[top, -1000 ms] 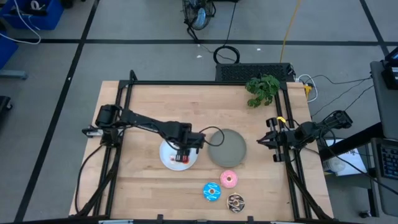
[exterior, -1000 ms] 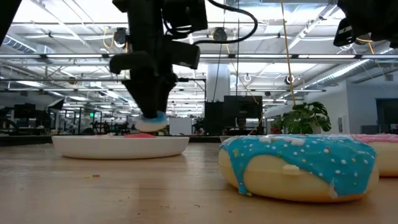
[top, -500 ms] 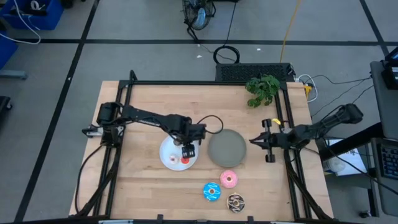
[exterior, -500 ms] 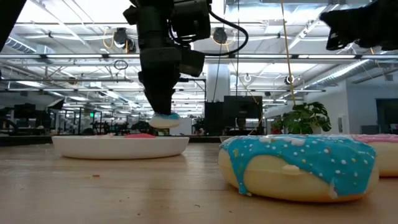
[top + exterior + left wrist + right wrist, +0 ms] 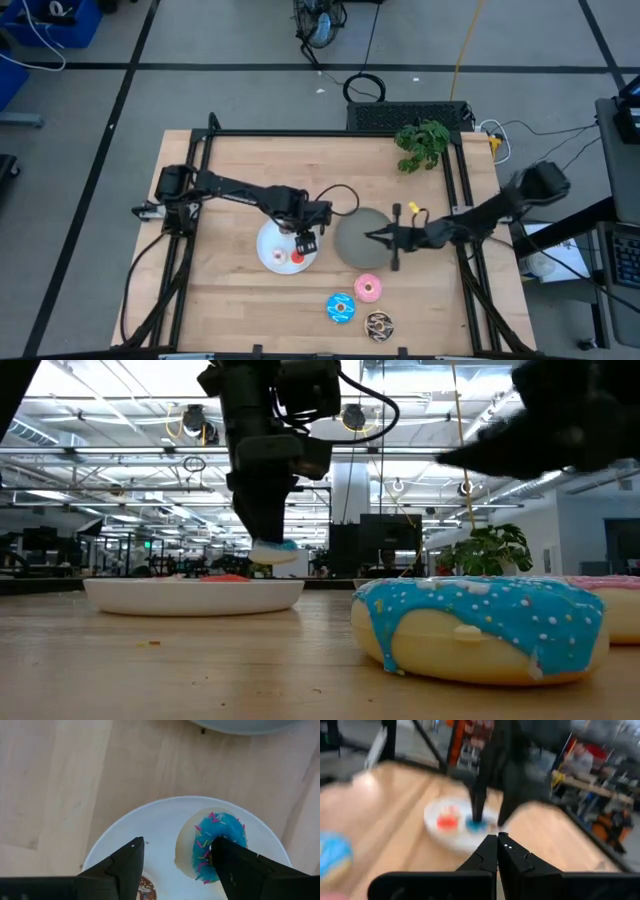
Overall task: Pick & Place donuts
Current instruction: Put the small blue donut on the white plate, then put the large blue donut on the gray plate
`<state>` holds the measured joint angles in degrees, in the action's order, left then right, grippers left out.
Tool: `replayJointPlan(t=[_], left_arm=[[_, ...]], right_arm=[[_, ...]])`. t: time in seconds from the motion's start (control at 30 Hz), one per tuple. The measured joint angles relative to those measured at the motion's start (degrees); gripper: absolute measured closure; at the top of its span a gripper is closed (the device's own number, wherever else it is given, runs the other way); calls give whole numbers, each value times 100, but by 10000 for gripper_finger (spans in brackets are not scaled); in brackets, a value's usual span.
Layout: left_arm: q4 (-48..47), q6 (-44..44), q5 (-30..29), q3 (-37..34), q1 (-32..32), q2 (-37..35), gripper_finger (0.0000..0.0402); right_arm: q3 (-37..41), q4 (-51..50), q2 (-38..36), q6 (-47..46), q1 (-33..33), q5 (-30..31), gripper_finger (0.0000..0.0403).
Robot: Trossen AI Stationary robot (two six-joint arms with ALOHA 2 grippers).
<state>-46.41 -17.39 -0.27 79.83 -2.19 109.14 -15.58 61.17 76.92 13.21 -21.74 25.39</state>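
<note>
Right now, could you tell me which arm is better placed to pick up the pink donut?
Right: its shut gripper sits over the grey plate, near the pink donut; the left gripper is at the white plate.

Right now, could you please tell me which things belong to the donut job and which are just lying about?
Job: large pink toy donut; large blue toy donut; brown sprinkled donut; tiny red donut; tiny blue donut; tiny brown donut; tiny white-pink donut; round white plate; round grey plate.
Lying about: green leafy plant.

two plates, one white (image 5: 268, 252) and one grey (image 5: 362, 238), three larger donuts, blue (image 5: 340, 307), pink (image 5: 368, 289) and brown (image 5: 379, 324), four tiny donuts visible, red (image 5: 296, 257), blue (image 5: 218, 844), brown and white-pink, and two grippers, left (image 5: 303, 240) and right (image 5: 377, 238).
</note>
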Motion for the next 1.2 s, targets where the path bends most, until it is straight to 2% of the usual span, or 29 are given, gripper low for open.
replayJointPlan(t=[0.07,0.2,0.5,0.87,1.03,1.2], left_arm=[[2,-11,0,0,-68,-2,172],[-16,-10,-23,0,-182,-2,172],[-22,72,-191,0,-330,-3,172],[118,46,-295,0,-209,-11,172],[124,13,-319,0,-199,-11,172],[160,-6,-302,0,-174,-11,172]], right_arm=[[-367,278,529,143,1,-2,403],[-1088,113,1532,248,132,3,403],[-2310,111,3050,192,560,-138,403],[-3274,-683,3654,291,793,-629,403],[-3352,-980,3695,109,983,-918,403],[-3352,-1045,3692,94,1005,-940,403]])
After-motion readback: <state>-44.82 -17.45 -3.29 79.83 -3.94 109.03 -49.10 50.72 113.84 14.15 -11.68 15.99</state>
